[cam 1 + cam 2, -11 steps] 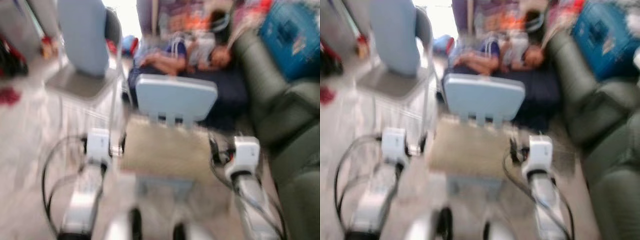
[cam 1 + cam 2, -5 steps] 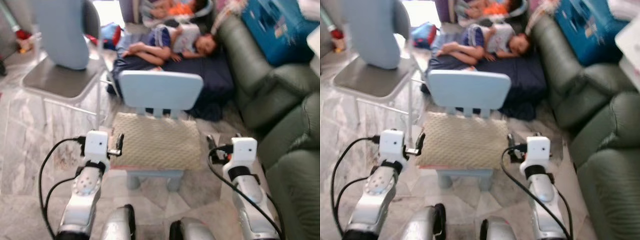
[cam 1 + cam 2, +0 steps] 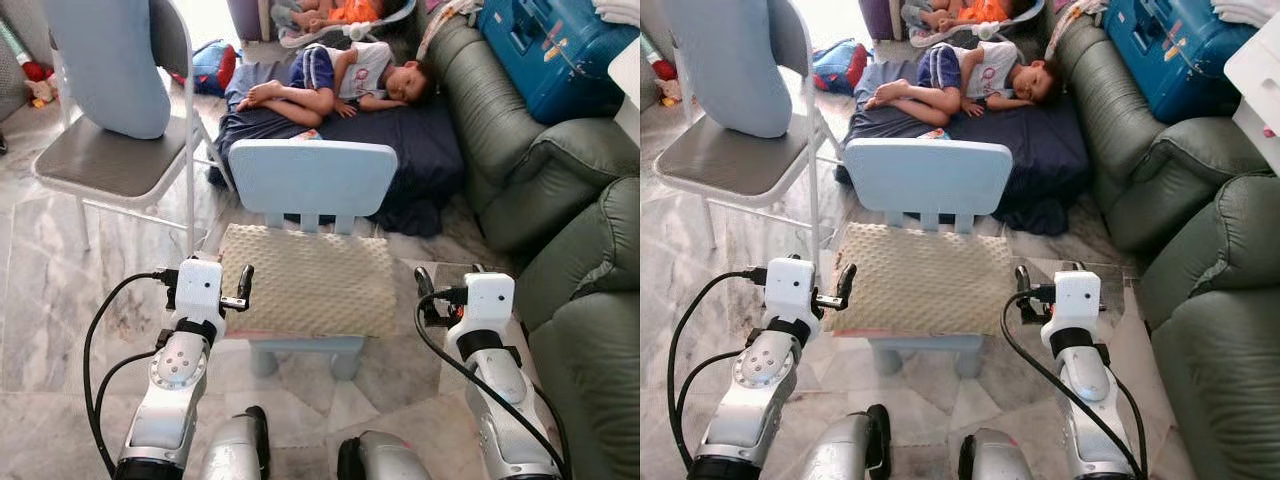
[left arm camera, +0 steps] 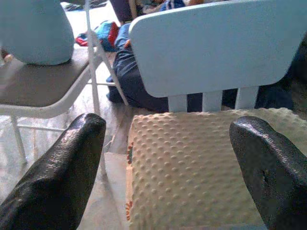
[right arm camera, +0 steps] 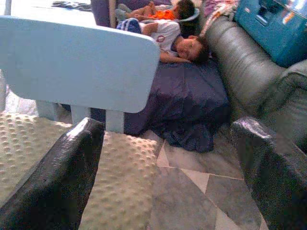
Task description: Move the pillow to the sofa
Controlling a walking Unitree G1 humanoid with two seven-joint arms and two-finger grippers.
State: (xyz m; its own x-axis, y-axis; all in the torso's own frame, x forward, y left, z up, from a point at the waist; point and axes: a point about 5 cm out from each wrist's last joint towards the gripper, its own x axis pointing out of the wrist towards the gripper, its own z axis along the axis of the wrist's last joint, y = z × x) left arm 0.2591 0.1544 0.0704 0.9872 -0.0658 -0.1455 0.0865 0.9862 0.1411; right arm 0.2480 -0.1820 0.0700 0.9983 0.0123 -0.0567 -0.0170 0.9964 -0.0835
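Observation:
The pillow (image 3: 310,280) is a beige, bumpy cushion lying flat on the seat of a small light-blue child's chair (image 3: 312,175). My left gripper (image 3: 208,272) is at the pillow's left edge and stands open; the pillow's corner (image 4: 192,163) lies between its fingers (image 4: 72,158). At the pillow's right edge my right gripper (image 3: 450,272) is also open, with one finger (image 5: 67,167) over the pillow's edge (image 5: 120,182) and floor past it. The dark green sofa (image 3: 560,170) runs along the right side.
A blue suitcase (image 3: 555,50) lies on the sofa's far end. A person (image 3: 340,85) lies on a dark blue mat (image 3: 420,150) on the floor behind the small chair. A folding chair (image 3: 100,160) with a pale blue cushion (image 3: 105,60) stands at the left.
The camera has moved and the blur has cleared. Both grippers stay open on either side of the pillow, which has not left the chair.

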